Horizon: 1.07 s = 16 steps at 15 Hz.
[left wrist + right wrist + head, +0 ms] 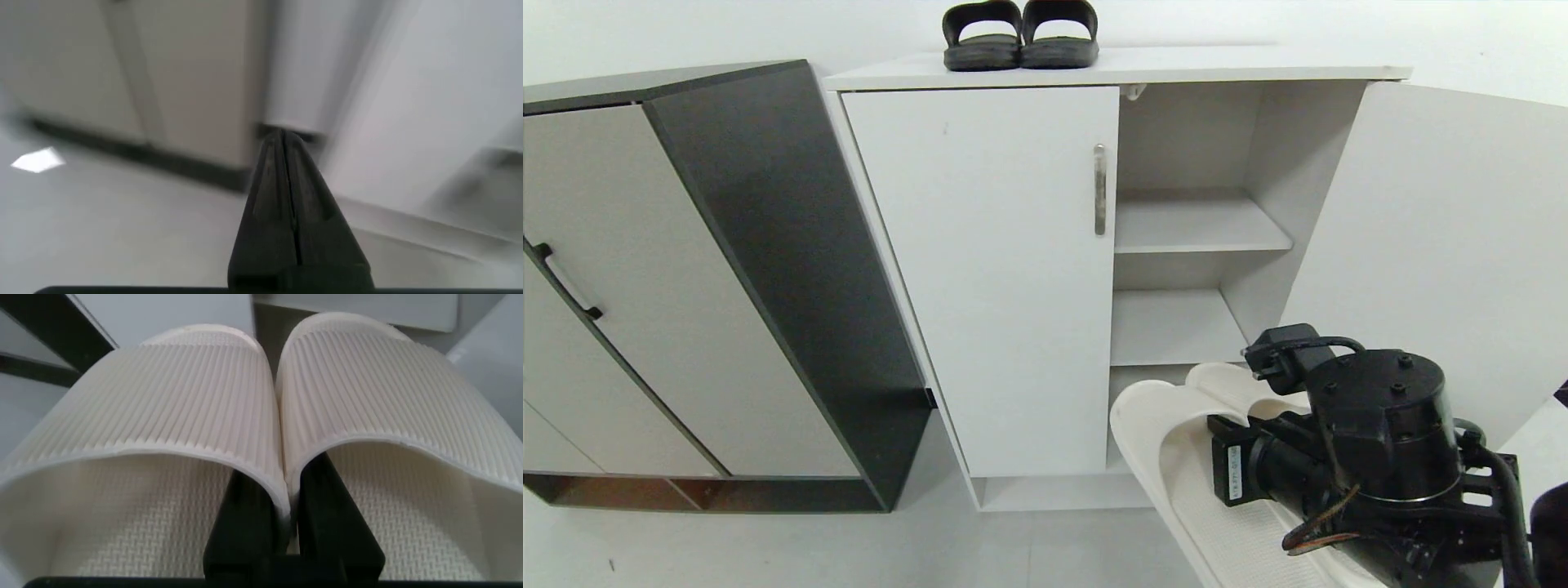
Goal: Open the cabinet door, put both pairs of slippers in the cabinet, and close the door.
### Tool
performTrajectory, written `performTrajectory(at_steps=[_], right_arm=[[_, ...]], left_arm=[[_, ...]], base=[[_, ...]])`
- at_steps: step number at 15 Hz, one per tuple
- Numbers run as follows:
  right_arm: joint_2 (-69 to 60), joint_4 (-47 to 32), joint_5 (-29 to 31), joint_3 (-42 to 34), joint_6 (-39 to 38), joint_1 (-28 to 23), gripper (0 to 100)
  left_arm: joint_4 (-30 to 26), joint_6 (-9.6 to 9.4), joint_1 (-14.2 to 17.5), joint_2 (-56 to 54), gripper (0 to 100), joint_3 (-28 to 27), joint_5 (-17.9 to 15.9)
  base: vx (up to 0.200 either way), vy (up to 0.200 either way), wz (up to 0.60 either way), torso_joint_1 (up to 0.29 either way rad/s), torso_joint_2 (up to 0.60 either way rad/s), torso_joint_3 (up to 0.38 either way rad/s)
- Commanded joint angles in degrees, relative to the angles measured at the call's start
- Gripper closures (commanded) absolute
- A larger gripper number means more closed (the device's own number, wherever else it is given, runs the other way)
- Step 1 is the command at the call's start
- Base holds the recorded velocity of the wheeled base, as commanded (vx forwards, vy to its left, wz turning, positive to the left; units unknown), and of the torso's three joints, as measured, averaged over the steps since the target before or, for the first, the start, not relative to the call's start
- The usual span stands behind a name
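A pair of cream, ribbed rubber slippers (1176,457) is held side by side by the right gripper (288,498). Its black jaws are pinched on the two inner walls where the slippers meet, under the ribbed straps (188,392). The pair is held low in front of the white two-door cabinet (1176,69), with the toes pointed at the mouth of its lowest compartment (whether they have crossed the front edge cannot be told). The cabinet's right door (1437,245) is swung wide open, and an upper shelf (1192,224) and a middle shelf (1172,327) are seen behind it. The left door (988,286) is shut, and a slim upright metal handle (1100,189) is fixed near its inner edge. A second pair, black rubber slippers (1019,37), is set on the cabinet's top near the back wall, toes facing forward and sides touching. The left gripper (285,147) is seen above a pale floor (98,229) close to a cabinet's base, its dark jaws pressed together with nothing between them. Beside the white cabinet, on the robot's left, a dark grey cabinet (792,286) with light grey fronts and a black handle (568,282) is placed.
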<state>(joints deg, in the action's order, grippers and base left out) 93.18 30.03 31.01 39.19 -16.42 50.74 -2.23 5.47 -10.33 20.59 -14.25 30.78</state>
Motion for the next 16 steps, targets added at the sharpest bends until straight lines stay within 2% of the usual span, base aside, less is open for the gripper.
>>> performTrajectory(at_steps=[1, 2, 3, 4, 6, 7, 9, 11, 16], right_arm=[[1.12, 0.82, 0.01, -0.35, 0.07, -0.02, 100], [1.30, 1.79, -0.08, -0.70, 0.16, -0.02, 100], [1.12, 2.41, -0.08, -1.58, 0.25, -0.02, 100], [1.03, 3.64, -0.25, -2.02, 1.13, 0.06, 100], [1.21, 6.54, -0.51, -3.68, 3.06, 0.24, 100], [1.65, 7.50, -0.51, -3.86, 3.50, 0.33, 100], [1.82, 8.12, -0.51, -4.12, 3.50, 0.42, 100], [1.82, 8.38, -0.78, -4.12, 3.41, 0.50, 100], [2.09, 9.26, -1.04, -4.12, 3.50, 0.85, 100]], left_arm=[[-0.49, -4.95, 12.96, -17.25, 100, 10.21, 0.60], [1.53, -4.95, 12.43, -17.34, 100, 12.93, -0.11], [3.46, -5.39, 10.68, -19.18, 100, 13.72, -3.01], [3.90, -6.88, 10.15, -20.06, 100, 13.90, -11.80], [2.85, -6.79, 10.33, -20.33, 100, 14.25, -29.11], [1.00, -7.14, 10.33, -20.41, 100, 13.90, -32.89], [2.14, -7.76, 10.33, -20.50, 100, 14.16, -32.63], [2.23, -6.44, 10.33, -20.50, 100, 14.16, -31.48], [2.14, -6.53, 10.33, -20.50, 100, 14.16, -31.57]], base=[[0.000, 0.000, 0.00, 0.000, 0.00, 0.000], [0.000, 0.000, 0.00, 0.000, 0.00, 0.000], [0.000, 0.000, 0.00, 0.000, 0.00, 0.000], [0.000, 0.000, 0.00, 0.000, 0.00, 0.000], [0.000, 0.000, 0.00, 0.000, 0.00, 0.000], [0.000, 0.000, 0.00, 0.000, 0.00, 0.000], [0.000, 0.000, 0.00, 0.000, 0.00, 0.000], [0.000, 0.000, 0.00, 0.000, 0.00, 0.000], [0.000, 0.000, 0.00, 0.000, 0.00, 0.000]])
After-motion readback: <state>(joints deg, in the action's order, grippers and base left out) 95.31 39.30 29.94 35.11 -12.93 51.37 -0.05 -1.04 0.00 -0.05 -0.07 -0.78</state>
